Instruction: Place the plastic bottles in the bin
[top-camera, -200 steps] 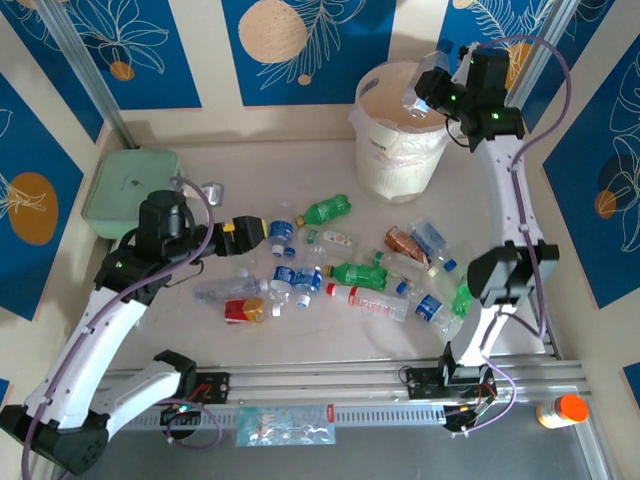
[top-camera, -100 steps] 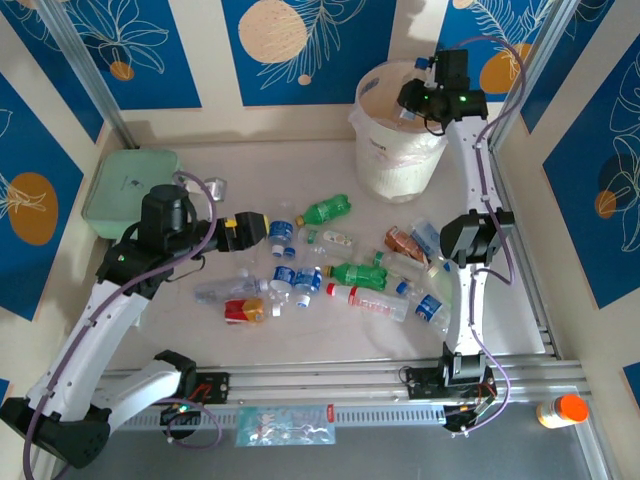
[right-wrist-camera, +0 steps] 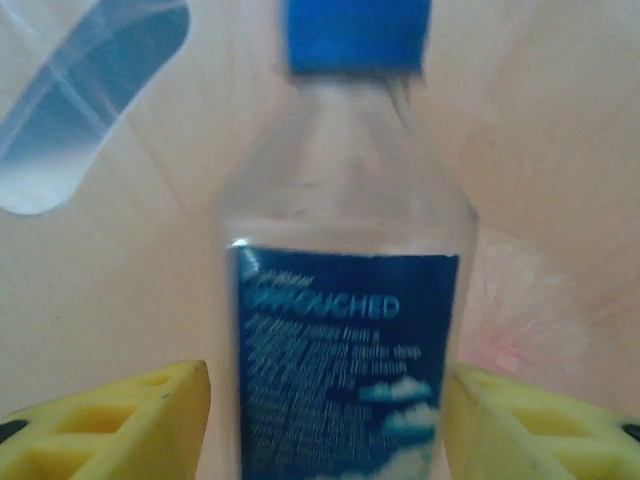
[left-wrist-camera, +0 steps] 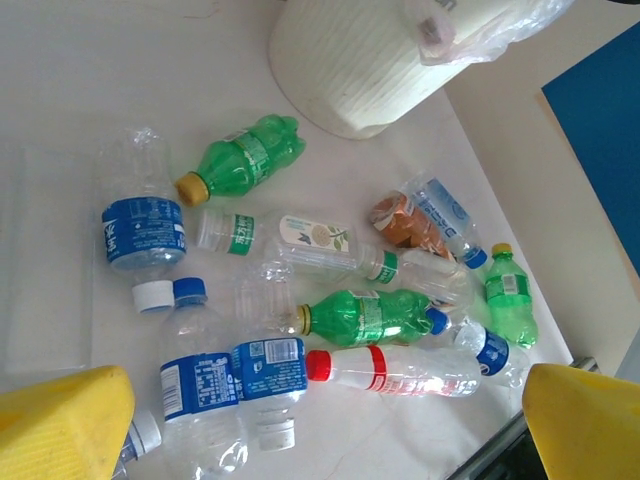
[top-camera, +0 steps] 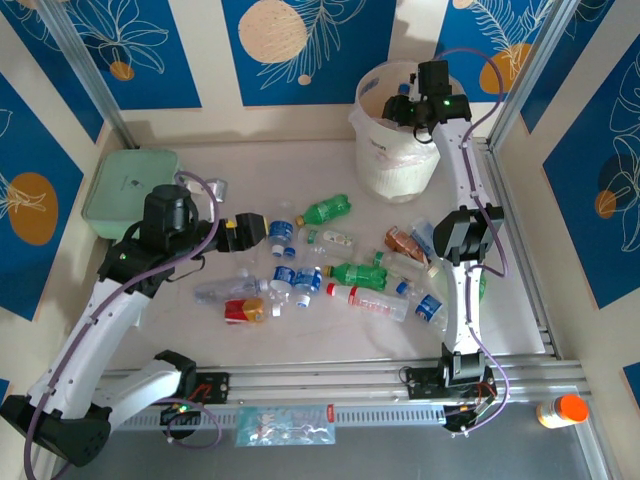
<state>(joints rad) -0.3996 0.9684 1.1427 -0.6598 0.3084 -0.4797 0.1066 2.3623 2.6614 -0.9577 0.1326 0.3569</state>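
Several plastic bottles lie scattered on the white table, among them a green one (top-camera: pixel 327 209) (left-wrist-camera: pixel 245 160), a second green one (top-camera: pixel 358 273) (left-wrist-camera: pixel 365 315), a clear red-capped one (top-camera: pixel 368 299) (left-wrist-camera: pixel 390 368) and a blue-labelled one (top-camera: pixel 282 231) (left-wrist-camera: pixel 143 228). My left gripper (top-camera: pixel 250 232) (left-wrist-camera: pixel 320 440) hangs open above the left part of the pile, holding nothing. The white bin (top-camera: pixel 395 160) (left-wrist-camera: pixel 350 70) stands at the back. My right gripper (top-camera: pixel 405 105) (right-wrist-camera: pixel 325 420) is over its mouth, jaws parted. A clear blue-capped bottle (right-wrist-camera: pixel 345 330) sits blurred between its fingers, cap pointing up.
A pale green lidded box (top-camera: pixel 128 190) stands at the far left. A crushed orange-brown bottle (top-camera: pixel 403 242) and a red-and-yellow crushed item (top-camera: pixel 243 310) lie among the bottles. An orange-capped bottle (top-camera: pixel 560 410) lies beyond the front rail (top-camera: pixel 350 380).
My right arm swung left over the bin's mouth, and its jaws went from shut on the bottle to parted. The left arm hardly moved.
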